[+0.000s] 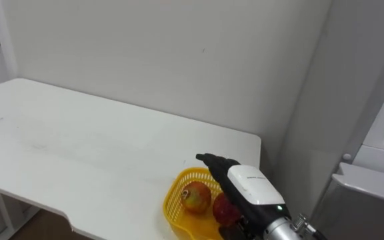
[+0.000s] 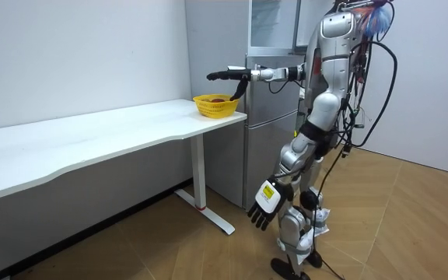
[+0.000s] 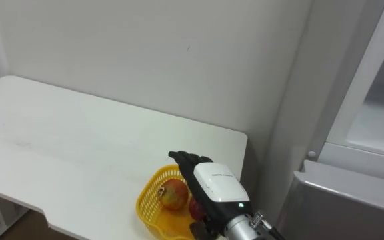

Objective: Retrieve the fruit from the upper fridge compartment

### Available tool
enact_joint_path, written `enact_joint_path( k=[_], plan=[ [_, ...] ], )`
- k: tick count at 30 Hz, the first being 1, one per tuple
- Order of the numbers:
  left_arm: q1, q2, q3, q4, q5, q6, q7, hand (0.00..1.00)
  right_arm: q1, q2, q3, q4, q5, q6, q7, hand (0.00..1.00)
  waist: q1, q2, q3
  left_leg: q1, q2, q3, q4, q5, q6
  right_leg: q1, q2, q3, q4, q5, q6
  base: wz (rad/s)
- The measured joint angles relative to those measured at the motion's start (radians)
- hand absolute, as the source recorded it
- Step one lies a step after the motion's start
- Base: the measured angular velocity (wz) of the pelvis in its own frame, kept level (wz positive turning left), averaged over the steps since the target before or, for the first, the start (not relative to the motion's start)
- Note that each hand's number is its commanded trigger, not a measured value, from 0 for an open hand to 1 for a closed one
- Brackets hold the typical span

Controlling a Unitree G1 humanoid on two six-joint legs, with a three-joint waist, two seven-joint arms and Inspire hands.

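Note:
A yellow basket [image 1: 172, 201] stands on the white table [image 1: 79, 147] at its corner beside the fridge [image 3: 372, 120]. In it lie a yellow-red round fruit [image 1: 196, 197] and a darker red fruit [image 1: 224, 209]. My right hand [image 1: 249, 184] hovers just above the basket, palm down, fingers straight and holding nothing. In the room view the right arm reaches out level over the basket [image 2: 216, 105], and my left hand [image 2: 264, 208] hangs idle by my leg with relaxed fingers. I stand in front of the fridge [image 2: 271, 117], next to the table's end.
A plain white wall runs behind the table. The table's long top stretches away to the left. The grey fridge body stands close on the right, its upper compartment showing a white interior [image 2: 274, 23]. Wooden floor lies around me.

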Motion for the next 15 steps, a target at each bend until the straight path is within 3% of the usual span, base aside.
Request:
enact_joint_path(
  k=[7,15],
  plan=[
    [0.0,-0.001,0.0,-0.002,0.0,0.0,0.0,0.0,-0.001,0.0,-0.009,0.0,0.028,0.004,0.013,0.0,-0.001,-0.006,0.0031,0.001,-0.002,-0.012,0.002,0.0,0.0,0.007,-0.001,-0.011,-0.001,-0.001,0.001,0.05],
    [-0.001,-0.014,-0.003,0.0,0.0,0.021,0.001,0.0,-0.033,0.003,-0.017,0.045,0.039,0.011,-0.003,0.0,0.003,-0.013,0.0132,0.0,-0.004,-0.017,0.005,0.0,0.0,0.008,-0.003,-0.018,-0.001,-0.001,0.001,0.01]
  ],
)
